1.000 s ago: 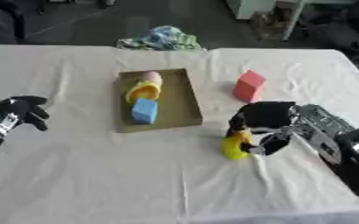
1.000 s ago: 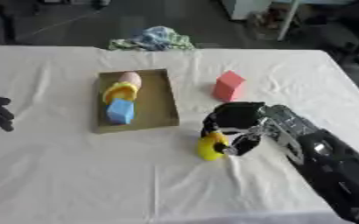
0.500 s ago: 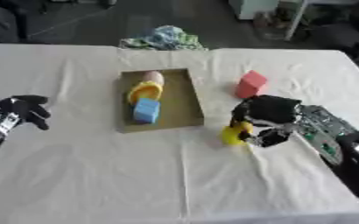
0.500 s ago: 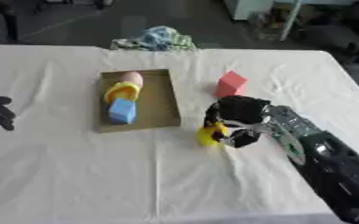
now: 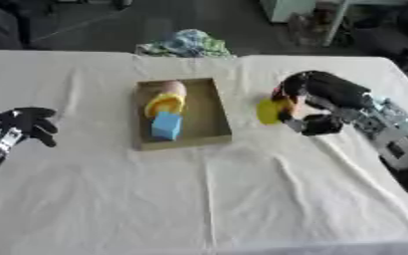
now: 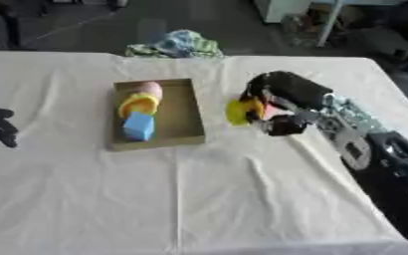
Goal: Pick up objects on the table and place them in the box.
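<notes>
Now a yellow object (image 5: 269, 110) is held in the curled fingers (image 5: 296, 105) of the right hand (image 5: 316, 102), just right of the box (image 5: 209, 119), above the surface (image 5: 242, 199). Its long axis cannot be made out. The left hand (image 5: 20, 128) hovers open at the left edge.

You look down from the robot's head through two eyes set side by side, facing the far edge of the table with the white cloth (image 5: 199, 199). Both eyes sit fairly near and share almost everything. The shallow brown cardboard box (image 5: 209, 117) sits a little more to the left in the right eye.
</notes>
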`<action>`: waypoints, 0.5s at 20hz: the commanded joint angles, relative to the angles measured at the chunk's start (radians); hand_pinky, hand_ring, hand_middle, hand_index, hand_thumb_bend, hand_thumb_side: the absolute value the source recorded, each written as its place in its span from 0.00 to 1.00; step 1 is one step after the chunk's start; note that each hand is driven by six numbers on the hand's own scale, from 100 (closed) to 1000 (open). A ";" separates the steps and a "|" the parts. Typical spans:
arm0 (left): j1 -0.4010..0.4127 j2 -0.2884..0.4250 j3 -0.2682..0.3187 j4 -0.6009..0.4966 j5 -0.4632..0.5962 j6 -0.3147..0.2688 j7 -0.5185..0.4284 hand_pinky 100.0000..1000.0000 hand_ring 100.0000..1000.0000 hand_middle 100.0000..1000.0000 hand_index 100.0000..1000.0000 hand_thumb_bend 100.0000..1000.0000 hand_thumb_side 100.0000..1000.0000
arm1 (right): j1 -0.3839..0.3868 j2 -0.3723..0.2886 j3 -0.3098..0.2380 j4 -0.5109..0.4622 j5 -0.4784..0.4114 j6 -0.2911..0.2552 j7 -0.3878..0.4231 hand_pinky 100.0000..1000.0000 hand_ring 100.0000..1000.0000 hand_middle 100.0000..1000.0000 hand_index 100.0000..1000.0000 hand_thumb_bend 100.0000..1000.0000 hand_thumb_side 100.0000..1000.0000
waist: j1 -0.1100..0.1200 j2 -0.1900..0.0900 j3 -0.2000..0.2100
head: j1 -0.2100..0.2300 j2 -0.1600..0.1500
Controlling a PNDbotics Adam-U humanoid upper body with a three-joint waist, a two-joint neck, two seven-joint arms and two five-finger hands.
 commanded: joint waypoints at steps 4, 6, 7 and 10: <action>-0.023 -0.008 0.003 -0.029 0.011 -0.002 -0.011 0.69 0.50 0.53 0.78 0.00 0.91 | -0.160 0.124 -0.035 0.190 -0.022 -0.006 0.167 0.66 0.47 0.46 0.48 0.00 0.00 | 0.017 -0.006 0.025 | -0.061 0.004; -0.028 -0.013 0.003 -0.031 0.014 -0.002 -0.012 0.69 0.50 0.53 0.78 0.00 0.91 | -0.185 0.179 -0.064 0.269 0.040 -0.007 0.187 0.66 0.49 0.48 0.51 0.00 0.00 | 0.023 -0.003 0.036 | -0.077 0.004; -0.030 -0.016 0.003 -0.032 0.016 -0.002 -0.012 0.69 0.50 0.53 0.78 0.00 0.91 | -0.191 0.207 -0.087 0.313 0.079 0.000 0.188 0.67 0.49 0.48 0.53 0.00 0.00 | 0.026 -0.002 0.041 | -0.083 0.004; -0.030 -0.021 0.004 -0.034 0.018 -0.001 -0.012 0.69 0.50 0.53 0.78 0.00 0.91 | -0.202 0.281 -0.168 0.430 0.194 0.036 0.152 0.66 0.50 0.49 0.58 0.00 0.00 | 0.032 0.000 0.050 | -0.092 0.004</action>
